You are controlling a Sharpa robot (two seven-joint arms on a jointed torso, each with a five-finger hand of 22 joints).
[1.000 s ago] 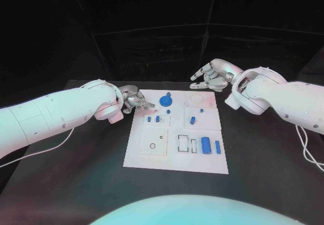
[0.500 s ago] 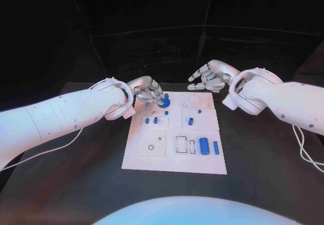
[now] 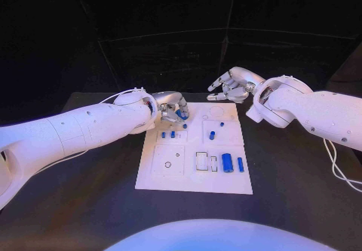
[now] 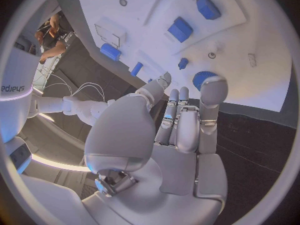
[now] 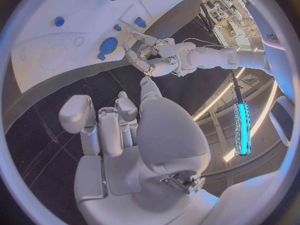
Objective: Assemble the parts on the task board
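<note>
The white task board lies mid-table. A blue round part with a knob sits in its far left corner. My left hand hovers at that corner, fingers stretched toward the round part; one fingertip lies over its rim, and nothing is held. The right wrist view shows the same left hand beside the round part. My right hand hangs empty beyond the board's far edge, fingers loosely apart. Several small blue parts stand on the board, among them a cylinder and a peg.
The black table surrounds the board. A loose white cable hangs from my right forearm. My left forearm crosses the table to the left of the board.
My left hand has moved to the right, in over the board, and now reaches over the blue round part. The right hand has hardly moved.
</note>
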